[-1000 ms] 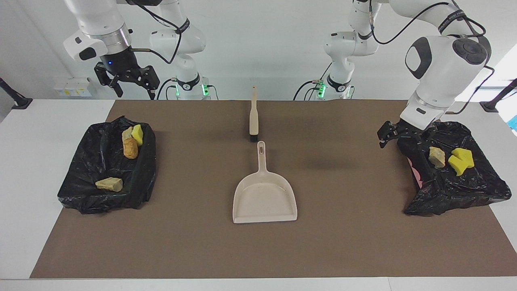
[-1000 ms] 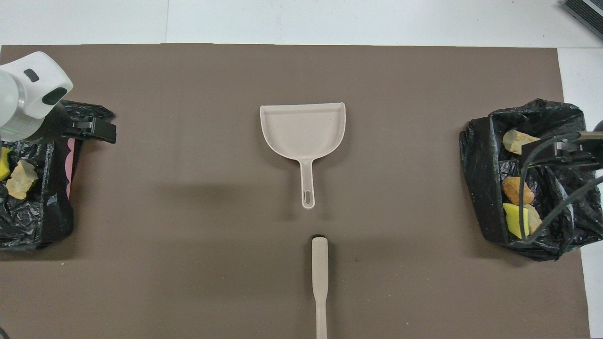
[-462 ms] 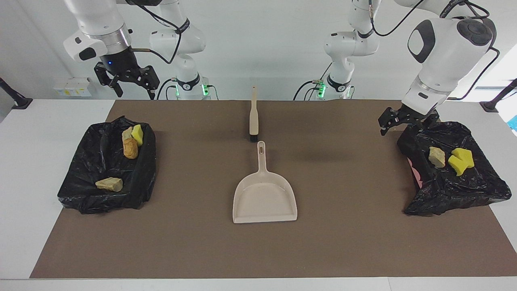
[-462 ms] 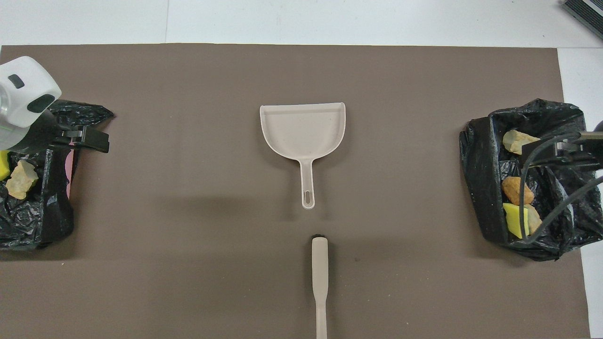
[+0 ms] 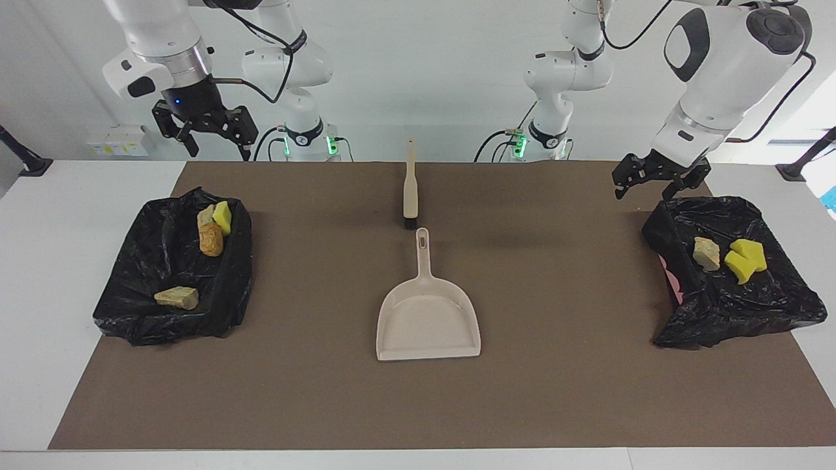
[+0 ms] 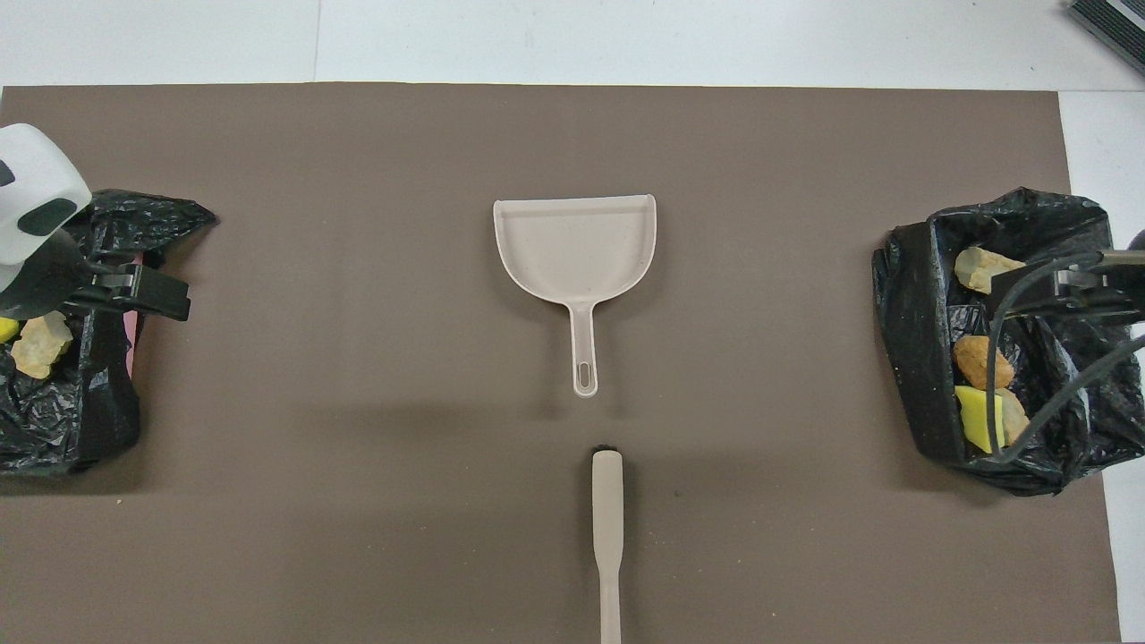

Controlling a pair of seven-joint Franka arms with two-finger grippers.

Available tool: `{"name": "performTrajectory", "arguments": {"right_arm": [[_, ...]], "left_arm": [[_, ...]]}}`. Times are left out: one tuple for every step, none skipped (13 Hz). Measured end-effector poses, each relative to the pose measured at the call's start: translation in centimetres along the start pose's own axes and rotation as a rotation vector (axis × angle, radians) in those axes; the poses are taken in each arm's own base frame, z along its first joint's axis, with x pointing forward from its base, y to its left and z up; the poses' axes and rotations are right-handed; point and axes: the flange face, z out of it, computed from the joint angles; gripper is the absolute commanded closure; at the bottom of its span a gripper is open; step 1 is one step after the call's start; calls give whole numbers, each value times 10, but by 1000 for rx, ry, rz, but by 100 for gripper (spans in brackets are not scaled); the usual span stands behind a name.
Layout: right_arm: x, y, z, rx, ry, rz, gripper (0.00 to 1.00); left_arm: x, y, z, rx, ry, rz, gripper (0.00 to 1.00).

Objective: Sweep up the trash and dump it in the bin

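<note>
In the facing view, the right gripper hung with jaws spread and empty, high over the table's edge by the bin at the right arm's end. In that black-lined bin lay a tan lump, a brown lump and a yellow chunk; from overhead a cable crossed over them, partly hiding them. Mid-mat, the brush lay nearer to the robots than the beige dustpan, which sat bare; the brush's bristles were barely visible. The left gripper, jaws released and empty, hovered over the mat-side rim of the second bin, which held a tan piece and yellow pieces. Overhead, this bin was cut off at the frame's edge and the arm covered part of it.
</note>
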Motion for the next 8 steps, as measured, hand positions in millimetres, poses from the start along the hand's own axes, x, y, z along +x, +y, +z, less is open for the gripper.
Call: {"name": "performTrajectory", "arguments": {"right_arm": [[0,0,0,0,0,0,0],[0,0,0,0,0,0,0],[0,0,0,0,0,0,0],[0,0,0,0,0,0,0],[0,0,0,0,0,0,0],[0,0,0,0,0,0,0],[0,0,0,0,0,0,0],[0,0,0,0,0,0,0]], "left_arm": [[0,0,-1,0,1,2,0],[-2,0,-3,0,5,6,0],[-3,-1,-6,1,11,6,0],[-5,-4,-10,1,20,1,0],[-7,-8,-16,0,31,-4,0],[-8,-11,-22,-1,42,-5,0],[-9,-12,-25,0,48,-2,0],[-10,-12,-26,0,50,3,0]]}}
